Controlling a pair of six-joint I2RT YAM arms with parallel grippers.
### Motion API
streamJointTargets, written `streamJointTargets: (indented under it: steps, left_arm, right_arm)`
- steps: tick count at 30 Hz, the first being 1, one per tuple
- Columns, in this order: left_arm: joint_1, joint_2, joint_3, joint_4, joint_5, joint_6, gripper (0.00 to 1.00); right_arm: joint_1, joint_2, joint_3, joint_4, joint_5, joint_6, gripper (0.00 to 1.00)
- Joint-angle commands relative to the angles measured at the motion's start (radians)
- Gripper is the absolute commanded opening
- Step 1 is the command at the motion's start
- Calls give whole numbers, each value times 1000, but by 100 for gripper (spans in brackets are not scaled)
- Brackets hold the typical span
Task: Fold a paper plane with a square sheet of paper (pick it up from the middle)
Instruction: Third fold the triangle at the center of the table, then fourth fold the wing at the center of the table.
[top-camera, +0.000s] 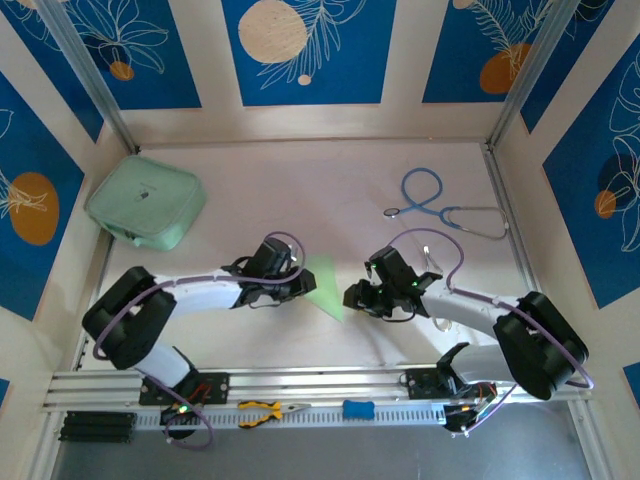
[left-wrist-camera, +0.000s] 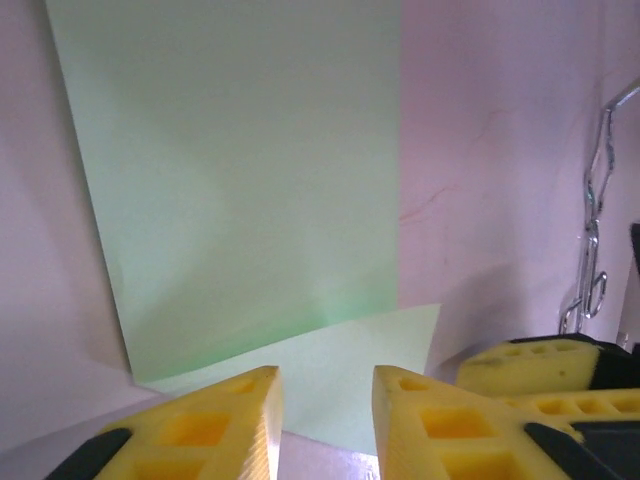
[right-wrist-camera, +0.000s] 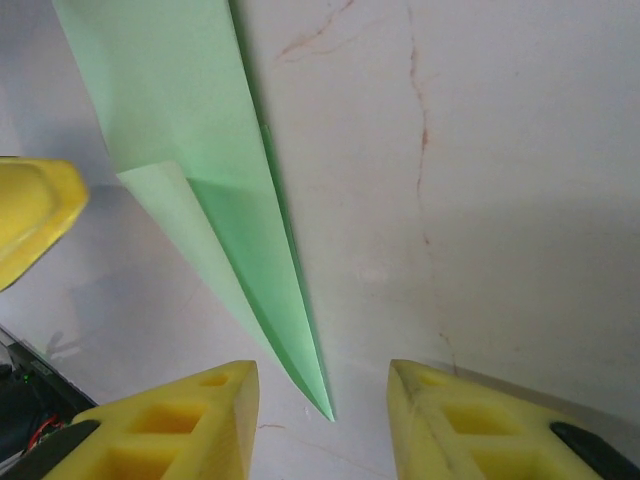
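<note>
1. The paper plane lay on the table at centre frame of the top view, between the two arms' tips.
2. Left gripper: jaws stood partly apart and gripped nothing. The plane's near edge lay in the gap, bottom centre of its wrist view.
3. Right gripper: jaws stood wider apart and empty. The plane's sharp nose pointed into the gap, lower centre.
4. A mint-green pouch sat upper left, and a stethoscope upper right.

2 pincers, 1 paper plane, 1 pouch, 1 stethoscope
</note>
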Motion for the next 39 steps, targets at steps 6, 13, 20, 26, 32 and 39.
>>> streamJointTargets:
  steps: [6, 13, 20, 26, 32, 39]
  left_arm:
    - [67, -31, 11, -82, 41, 106, 37]
    - [129, -31, 2, -78, 116, 138, 41]
    - [177, 8, 4, -37, 211, 142, 43]
    - [205, 21, -6, -3, 254, 138, 43]
    - [234, 42, -9, 13, 290, 144, 43]
    - [246, 51, -5, 25, 310, 147, 44]
  right_arm:
    - [67, -41, 27, 22, 100, 3, 40]
    - [99, -7, 44, 83, 57, -61, 41]
    - [51, 107, 118, 89, -18, -111, 39]
    - [17, 165, 129, 138, -88, -132, 39]
    - [48, 159, 111, 184, 3, -167, 39]
    - [56, 171, 134, 115, 35, -203, 40]
